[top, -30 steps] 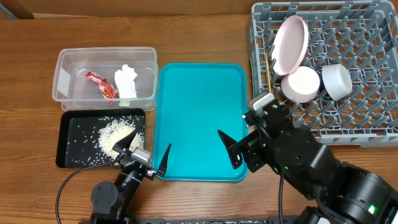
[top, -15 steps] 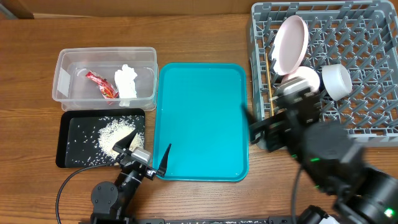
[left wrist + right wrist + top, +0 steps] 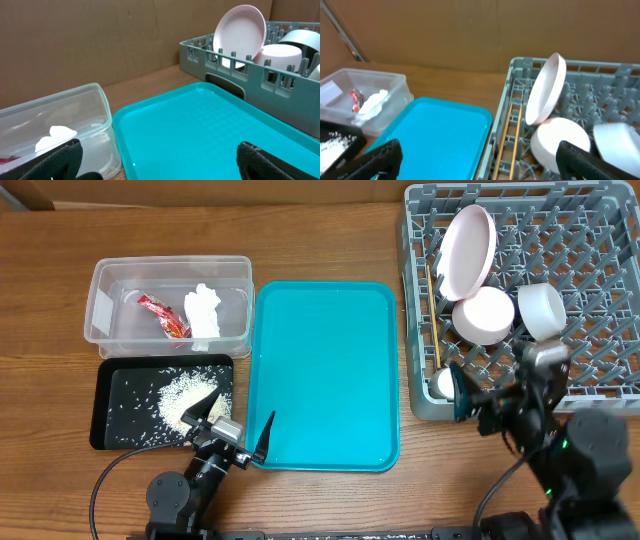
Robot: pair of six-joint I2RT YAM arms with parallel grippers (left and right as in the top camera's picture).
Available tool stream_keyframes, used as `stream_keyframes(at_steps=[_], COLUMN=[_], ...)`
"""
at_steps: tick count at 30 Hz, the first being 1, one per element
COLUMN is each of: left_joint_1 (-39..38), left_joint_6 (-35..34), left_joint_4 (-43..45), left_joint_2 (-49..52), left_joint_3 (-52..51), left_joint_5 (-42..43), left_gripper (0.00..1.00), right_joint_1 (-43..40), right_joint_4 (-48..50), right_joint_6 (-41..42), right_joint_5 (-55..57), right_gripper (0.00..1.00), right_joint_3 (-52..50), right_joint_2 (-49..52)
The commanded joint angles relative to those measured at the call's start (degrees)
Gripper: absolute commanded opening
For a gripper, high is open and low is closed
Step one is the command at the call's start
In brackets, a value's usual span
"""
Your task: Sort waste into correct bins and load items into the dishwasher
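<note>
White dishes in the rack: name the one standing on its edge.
The large round plate, tilted upright on its rim; the two bowls and small cup sit low.

The table (image 3: 320, 230) is seen as grained wood with a satin finish. Smooth, glossy plastic is shown by the teal tray (image 3: 320, 370). The tub (image 3: 100, 305) is made of clear plastic and the rack (image 3: 600, 280) of matt grey plastic. The plate (image 3: 468, 248) appears glazed, possibly ceramic. The napkin (image 3: 203, 310) is crumpled paper.

Both arms raised, grippers spread.
Left gripper (image 3: 237, 420) had its jaws wide apart; right gripper (image 3: 479, 166) likewise (fingers showed only at the wrist view's lower corners), both aimed forward.
</note>
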Motion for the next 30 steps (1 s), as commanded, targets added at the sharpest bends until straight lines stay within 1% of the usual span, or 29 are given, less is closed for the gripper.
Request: stream_keyframes(at_steps=[1, 4, 8, 12, 16, 30], left_joint_1=[0.3, 0.3, 0.3, 0.3, 0.3, 0.3], left_joint_6=[0.9, 0.9, 0.9, 0.9, 0.9, 0.9], left_joint_4=[0.0, 0.0, 0.0, 0.0, 0.0, 0.0], left_joint_2=[-0.5, -0.5, -0.5, -0.5, -0.5, -0.5], left_joint_3=[-0.2, -0.2, -0.2, -0.2, -0.2, -0.2], left_joint_5=[0.4, 0.4, 0.4, 0.4, 0.4, 0.4], left_gripper=[1.0, 1.0, 1.0, 1.0, 1.0, 1.0], right_joint_1=[-1.9, -3.5, -5.7, -8.0, -9.2, -9.2], right_joint_4=[3.8, 7.1, 11.5, 19.0, 27.6, 27.3], right_joint_6=[-0.5, -0.2, -0.2, -0.2, -0.3, -0.3], right_joint_5=[-2.8, -3.5, -6.4, -7.4, -7.9, -7.8], right_gripper=[1.0, 1.0, 1.0, 1.0, 1.0, 1.0], right_joint_3=[-7.8, -17.0, -26.3, -34.6, -40.4, -40.2], right_joint_2=[-6.9, -13.6, -21.0, -27.4, -27.5, -27.5])
